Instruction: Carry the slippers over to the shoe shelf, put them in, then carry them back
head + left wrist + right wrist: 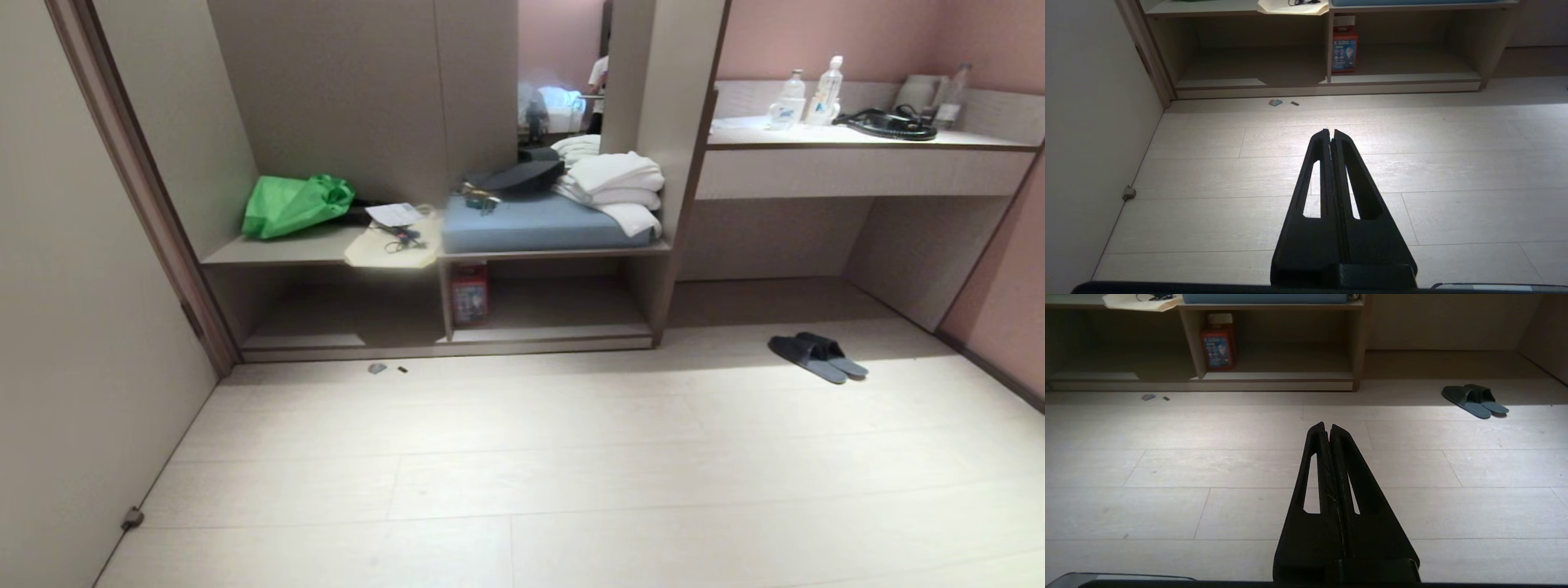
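Observation:
The slippers lie side by side on the pale floor at the right, dark with greyish-blue insoles, in front of the recess under the desk; the right wrist view has the slippers far ahead. The shoe shelf is the low open compartment of the taupe bench unit, empty but for a red box at its divider. My right gripper hangs shut over bare floor, holding nothing. My left gripper is shut and empty too, pointing down at the floor before the shoe shelf. Neither arm shows in the head view.
On the bench top lie a green bag, papers, a blue cushion and folded white towels. Bottles and a black cable stand on the desk counter. A wall bounds the left. Small scraps lie before the shelf.

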Robot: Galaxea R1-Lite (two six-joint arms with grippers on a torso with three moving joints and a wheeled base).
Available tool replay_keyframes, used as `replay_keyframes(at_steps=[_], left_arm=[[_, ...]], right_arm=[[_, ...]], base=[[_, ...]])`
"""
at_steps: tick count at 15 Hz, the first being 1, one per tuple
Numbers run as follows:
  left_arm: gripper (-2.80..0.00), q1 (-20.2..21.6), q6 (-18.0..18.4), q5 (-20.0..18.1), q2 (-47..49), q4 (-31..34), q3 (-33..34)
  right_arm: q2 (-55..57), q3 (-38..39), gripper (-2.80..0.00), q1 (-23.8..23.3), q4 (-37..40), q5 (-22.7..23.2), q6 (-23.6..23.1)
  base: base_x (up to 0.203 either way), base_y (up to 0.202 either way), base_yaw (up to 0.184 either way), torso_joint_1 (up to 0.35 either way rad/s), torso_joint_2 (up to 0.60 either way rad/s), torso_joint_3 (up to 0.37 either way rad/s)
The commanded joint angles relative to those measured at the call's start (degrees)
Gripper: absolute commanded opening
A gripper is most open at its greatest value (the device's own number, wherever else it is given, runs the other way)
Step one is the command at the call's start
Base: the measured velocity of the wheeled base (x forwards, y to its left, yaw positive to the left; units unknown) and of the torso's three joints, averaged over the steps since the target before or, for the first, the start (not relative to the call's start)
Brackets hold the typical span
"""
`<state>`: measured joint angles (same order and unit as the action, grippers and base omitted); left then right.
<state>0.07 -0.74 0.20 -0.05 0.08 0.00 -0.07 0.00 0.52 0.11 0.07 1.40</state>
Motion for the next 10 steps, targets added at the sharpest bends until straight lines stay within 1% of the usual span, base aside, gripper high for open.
replay_keyframes(at_steps=[1,7,9,10], left_arm=[[-2.8,0.0,0.0,0.0,0.0,0.0,0.0],[-2.8,0.0,0.0,0.0,0.0,0.0,0.0],[-2.8,-0.1,0.0,0.0,0.0,0.0,0.0],[-2.8,0.0,0.0,0.0,0.0,0.0,0.0]], right_arm=[[0.1,0.1,-2.8,0.0,0.0,0.0,0.0],[0.1,0.0,-2.8,0.0,0.0,0.0,-0.1],[0.1,0.0,-2.8,0.0,-0.1,0.0,-0.1],[0.1,0.0,-2.8,0.0,-0.1,0.0,-0.1]], base=[[-0.007,-0.009,-0.075,0.002,0.01,-0.002],[-0.001,0.008,-0.165,0.003,0.0,0.005],[0.0,0.005,-0.079,0.005,0.0,0.002],[0.0,0.0,0.0,0.0,0.0,0.0]])
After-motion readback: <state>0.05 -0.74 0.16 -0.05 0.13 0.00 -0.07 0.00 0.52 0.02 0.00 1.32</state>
